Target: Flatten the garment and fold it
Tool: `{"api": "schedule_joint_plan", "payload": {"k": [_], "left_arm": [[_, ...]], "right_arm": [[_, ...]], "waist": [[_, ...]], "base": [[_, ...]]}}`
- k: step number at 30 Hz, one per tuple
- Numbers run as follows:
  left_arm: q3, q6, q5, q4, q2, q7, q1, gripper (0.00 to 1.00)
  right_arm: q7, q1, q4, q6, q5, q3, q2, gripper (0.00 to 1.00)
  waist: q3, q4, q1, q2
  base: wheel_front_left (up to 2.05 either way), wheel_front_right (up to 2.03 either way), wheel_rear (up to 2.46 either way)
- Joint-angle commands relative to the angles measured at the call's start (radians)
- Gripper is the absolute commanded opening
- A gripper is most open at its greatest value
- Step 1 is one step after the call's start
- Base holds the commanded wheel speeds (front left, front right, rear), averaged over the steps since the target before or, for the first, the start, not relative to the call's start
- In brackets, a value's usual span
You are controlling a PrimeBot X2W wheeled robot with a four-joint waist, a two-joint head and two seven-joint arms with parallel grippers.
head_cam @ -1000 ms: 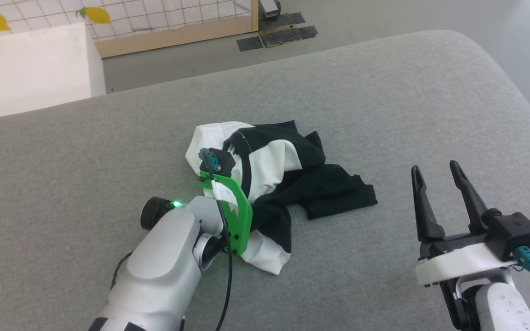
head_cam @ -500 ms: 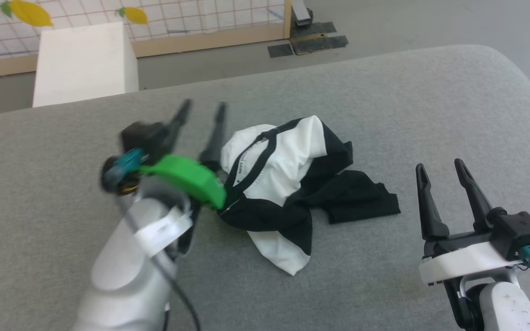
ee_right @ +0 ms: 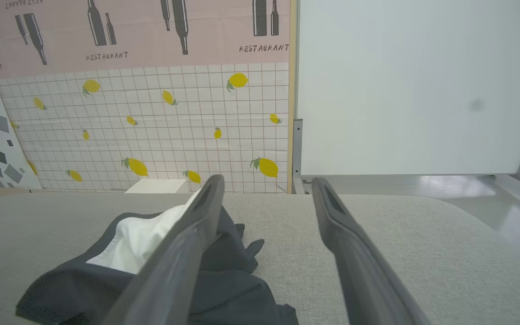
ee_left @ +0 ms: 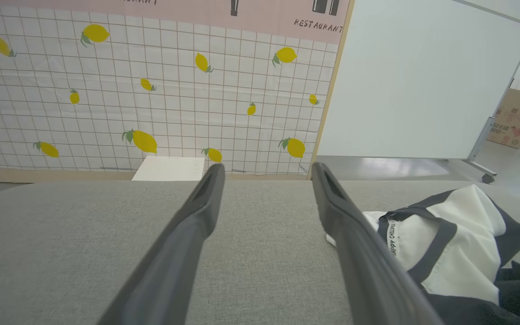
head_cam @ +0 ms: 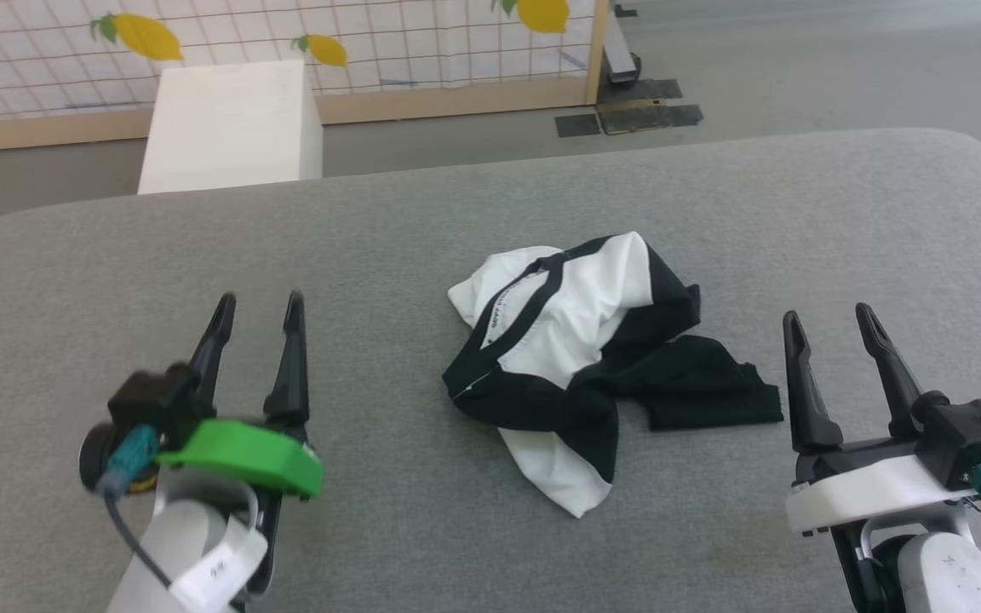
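The garment lies crumpled in a heap at the middle of the grey padded surface, white body and black sleeves tangled, the black neckband facing up. Its chest print is visible. My left gripper stands open well to the left of the heap, nothing between its fingers. My right gripper stands open to the right of it, also holding nothing. The left wrist view has the garment at lower right; the right wrist view has the garment at lower left, behind my left finger.
A white box stands on the floor beyond the surface's far edge, before a lemon-patterned grid wall. A wooden post and dark floor plates sit at the back right. A white panel stands behind.
My left gripper has let go of the garment and drawn back to the left, now open and apart from it. The camera has tilted, shifting the whole picture. The right gripper stays put.
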Motion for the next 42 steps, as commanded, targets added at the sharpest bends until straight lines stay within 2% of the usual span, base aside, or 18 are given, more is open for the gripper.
{"api": "schedule_joint_plan", "payload": {"k": [1, 5, 9, 16, 20, 27, 28, 29, 30, 36, 42], "left_arm": [[0.013, -0.004, 0.022, -0.014, -0.008, -0.004, 0.033, 1.0], [0.042, -0.013, 0.053, -0.043, -0.035, -0.004, 0.096, 1.0], [0.071, -0.021, 0.078, -0.07, -0.066, -0.004, 0.132, 1.0], [0.102, -0.049, 0.11, -0.091, -0.106, -0.004, 0.138, 1.0], [0.108, -0.063, 0.123, -0.092, -0.123, -0.004, 0.131, 1.0], [0.113, -0.083, 0.136, -0.089, -0.143, -0.004, 0.114, 1.0], [0.114, -0.085, 0.136, -0.088, -0.145, -0.004, 0.112, 1.0], [0.114, -0.088, 0.136, -0.087, -0.148, -0.004, 0.109, 1.0], [0.114, -0.09, 0.137, -0.085, -0.149, -0.004, 0.108, 1.0], [0.118, -0.1, 0.139, -0.067, -0.156, -0.004, 0.104, 1.0], [0.128, -0.105, 0.14, -0.052, -0.159, -0.005, 0.123, 1.0]], "right_arm": [[0.003, 0.016, -0.006, -0.002, -0.008, 0.001, 0.0, 1.0], [0.019, 0.025, -0.015, -0.002, -0.011, 0.013, 0.0, 1.0], [0.078, 0.019, -0.022, -0.002, -0.016, 0.087, 0.0, 1.0], [0.339, -0.035, -0.006, -0.002, -0.027, 0.25, -0.012, 1.0], [0.51, -0.067, 0.006, -0.002, -0.005, 0.284, -0.017, 1.0], [0.715, -0.122, 0.031, -0.002, -0.007, 0.324, -0.031, 1.0], [0.738, -0.125, 0.038, -0.002, -0.009, 0.325, -0.032, 0.48], [0.764, -0.129, 0.043, -0.002, -0.011, 0.331, -0.034, 0.1], [0.783, -0.13, 0.046, -0.002, -0.012, 0.335, -0.036, 0.0], [0.862, -0.071, 0.013, -0.002, 0.0, 0.297, -0.049, 0.0], [0.933, 0.129, -0.118, -0.002, -0.031, 0.07, -0.041, 0.0]], "waist": [[-0.005, 0.015, 0.0, 0.0081], [-0.001, 0.037, 0.0, 0.0081], [0.006, 0.058, 0.0, 0.0081], [0.024, 0.1, 0.0, 0.0081], [0.036, 0.118, 0.0, 0.0081], [0.066, 0.141, 0.0, 0.0081], [0.069, 0.143, 0.0, 0.0081], [0.072, 0.147, 0.0, 0.0081], [0.074, 0.148, 0.0, 0.0081], [0.065, 0.153, 0.0, 0.0081], [0.034, 0.133, 0.0, 0.0081]], "base": [[0.0, 0.0, 0.0], [0.0, 0.0, 0.0], [0.0, 0.0, 0.0], [0.0, 0.0, 0.0], [0.0, 0.0, 0.0], [0.0, 0.0, 0.0], [0.0, 0.0, 0.0], [0.0, 0.0, 0.0], [0.0, 0.0, 0.0], [0.0, 0.0, 0.0], [0.0, 0.0, 0.0]]}}
